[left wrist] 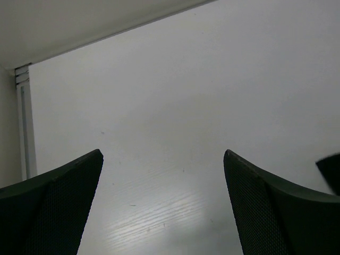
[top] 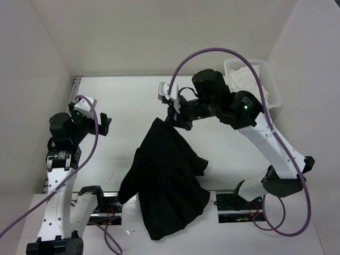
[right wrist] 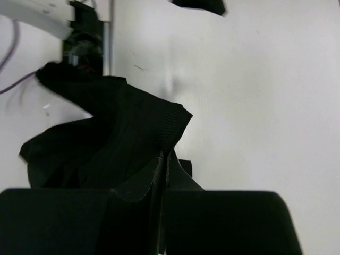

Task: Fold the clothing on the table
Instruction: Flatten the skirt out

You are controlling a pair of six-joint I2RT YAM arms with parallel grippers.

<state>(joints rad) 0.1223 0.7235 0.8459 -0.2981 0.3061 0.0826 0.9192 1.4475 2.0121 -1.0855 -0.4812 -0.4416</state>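
right tool is clenching a top corner of the black garment, holding it up at centre frame so the cloth is hanging open and draping over the desk's near edge; left tool is hovering released at left, probably to take another corner.
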